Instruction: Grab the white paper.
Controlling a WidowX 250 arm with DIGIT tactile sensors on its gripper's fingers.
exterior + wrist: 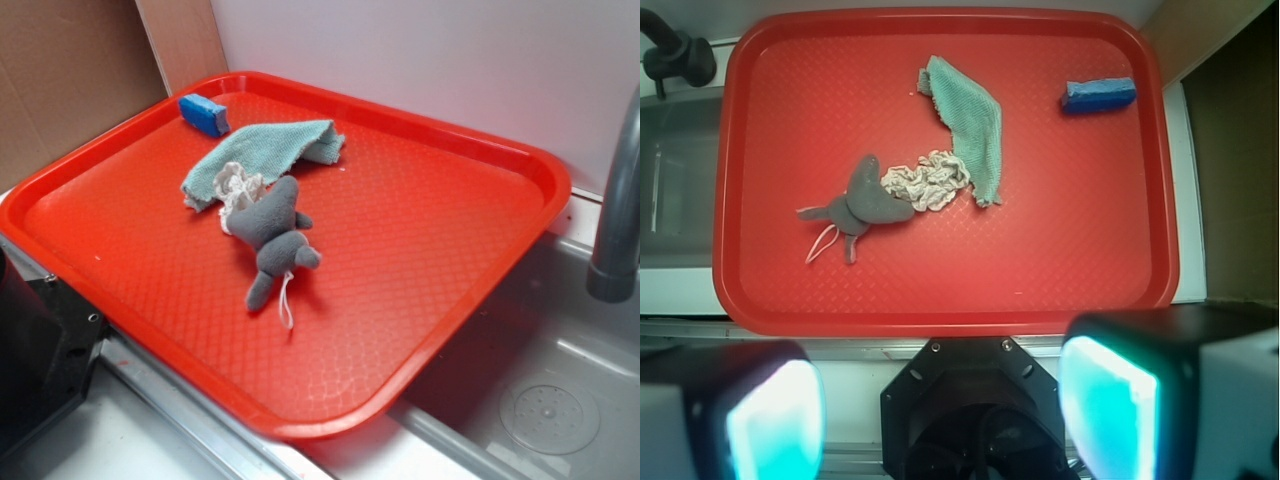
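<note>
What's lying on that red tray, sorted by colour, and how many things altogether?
White: 1, the white paper, a crumpled wad
Teal: 1, the folded cloth
Grey: 1, the plush toy with a white string
Blue: 1, the small block near a corner of the tray
Total: 4

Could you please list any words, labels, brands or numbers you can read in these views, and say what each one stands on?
There is no readable text in either view.
The blue block shows no print or label that can be made out.
The red tray, teal cloth, white paper and grey plush toy carry no markings.
The gripper bears no visible lettering.
</note>
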